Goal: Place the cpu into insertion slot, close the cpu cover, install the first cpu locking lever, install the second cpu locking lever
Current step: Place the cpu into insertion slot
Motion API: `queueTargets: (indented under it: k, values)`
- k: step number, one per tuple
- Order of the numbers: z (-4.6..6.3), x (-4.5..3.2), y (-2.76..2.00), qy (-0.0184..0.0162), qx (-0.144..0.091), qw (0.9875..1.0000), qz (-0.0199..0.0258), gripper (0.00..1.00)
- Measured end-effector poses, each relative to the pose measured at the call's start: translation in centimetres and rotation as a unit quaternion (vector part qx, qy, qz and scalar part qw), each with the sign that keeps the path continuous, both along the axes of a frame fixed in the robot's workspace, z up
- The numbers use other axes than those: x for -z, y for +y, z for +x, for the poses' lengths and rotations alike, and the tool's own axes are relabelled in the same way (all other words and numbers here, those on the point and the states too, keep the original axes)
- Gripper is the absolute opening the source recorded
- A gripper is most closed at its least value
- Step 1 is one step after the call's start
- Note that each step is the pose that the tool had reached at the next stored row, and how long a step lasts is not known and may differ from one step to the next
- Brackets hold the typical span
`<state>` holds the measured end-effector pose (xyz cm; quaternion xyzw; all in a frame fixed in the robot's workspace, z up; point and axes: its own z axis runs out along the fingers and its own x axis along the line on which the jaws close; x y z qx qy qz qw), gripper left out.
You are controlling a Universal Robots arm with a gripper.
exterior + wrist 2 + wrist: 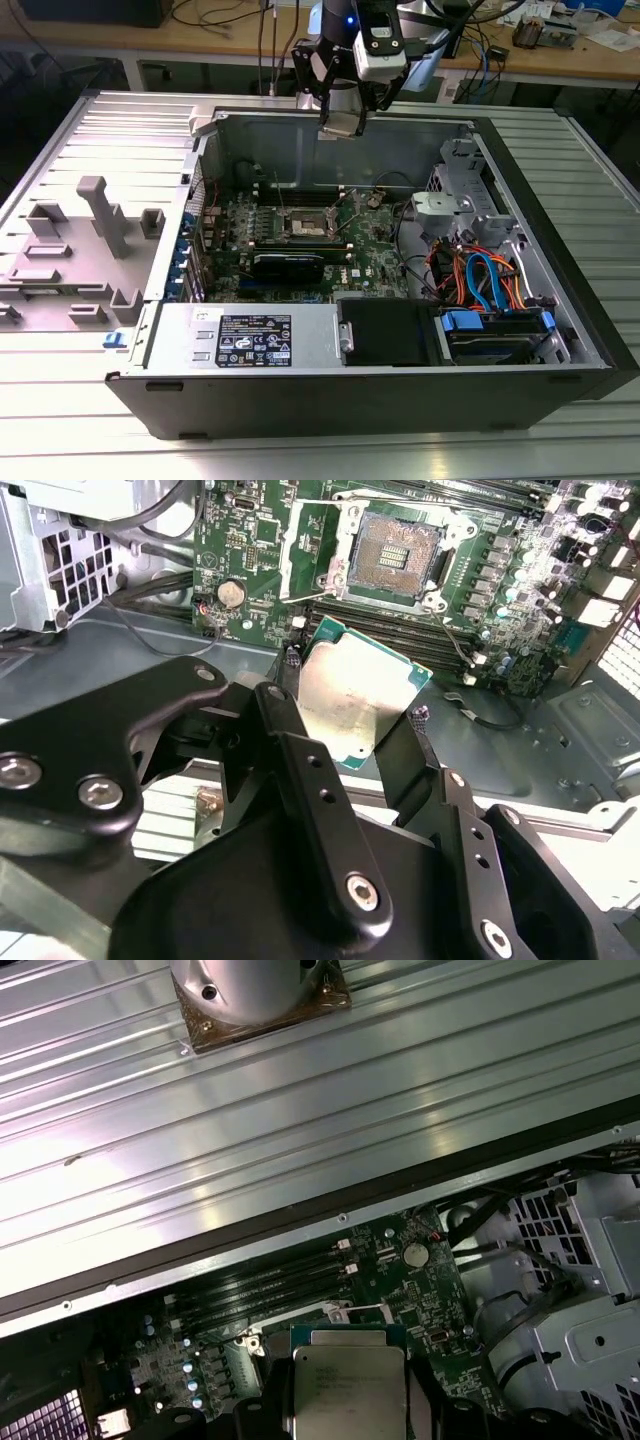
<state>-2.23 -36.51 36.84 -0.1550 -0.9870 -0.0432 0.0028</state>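
Note:
My gripper (pixel 342 125) hangs above the back wall of the open computer case. It is shut on the cpu (pixel 350 695), a flat square chip with a silver top and green rim, gripped by two opposite edges between the black fingers (pixel 290 740). The first wrist view shows the cpu (pixel 348 1385) in the gripper (pixel 348 1405) over the green motherboard (pixel 420 1290). The insertion slot (pixel 393 548) lies open and bare, some way from the chip; in the exterior view it sits mid-board (pixel 305 226). The cpu cover (pixel 303 545) stands raised beside the slot. A thin wire lever (pixel 455 630) sticks out loose.
Long black memory slots (pixel 400 635) run between chip and socket. A drive cage (pixel 455 195) and orange and blue cables (pixel 480 275) fill the case at the exterior view's right. A silver power supply (pixel 250 340) lies at the front. Grey fixture blocks (pixel 95 215) stand on the ribbed table.

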Motion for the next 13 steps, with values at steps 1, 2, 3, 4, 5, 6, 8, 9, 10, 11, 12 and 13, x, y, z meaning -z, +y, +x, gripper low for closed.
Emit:
queueTargets:
  k: [1, 2, 3, 4, 5, 6, 8, 9, 10, 11, 12, 13]
  values:
    - [0.00, 0.00, 0.00, 0.0000, 0.000, 1.0000, -0.0001, 0.54]
    - [0.00, 0.00, 0.00, 0.0000, 0.000, 1.0000, -0.0002, 0.54]
    - [0.00, 0.00, 0.00, 0.0000, 0.000, 1.0000, -0.0002, 0.54]
    - [0.00, 0.00, 0.00, 0.0000, 0.000, 1.0000, -0.0002, 0.54]
    - [0.00, 0.00, 0.00, 0.0001, 0.000, 1.0000, -0.0003, 0.54]
    - [0.00, 0.00, 0.00, 0.0001, 0.000, 1.0000, -0.0003, 0.54]
    - [0.00, 0.01, 0.00, 0.0001, 0.000, 1.0000, -0.0003, 0.54]
    - [0.00, 0.01, 0.00, 0.0001, 0.000, 1.0000, -0.0003, 0.54]
    - [0.00, 0.02, -0.01, 0.0000, 0.000, 1.0000, -0.0003, 0.54]
    - [0.00, 0.02, -0.01, 0.0001, 0.001, 1.0000, -0.0003, 0.54]
    - [0.01, 0.03, -0.01, 0.0004, 0.004, 1.0000, -0.0003, 0.54]
    - [0.02, 0.04, -0.01, 0.0009, 0.008, 1.0000, -0.0003, 0.54]
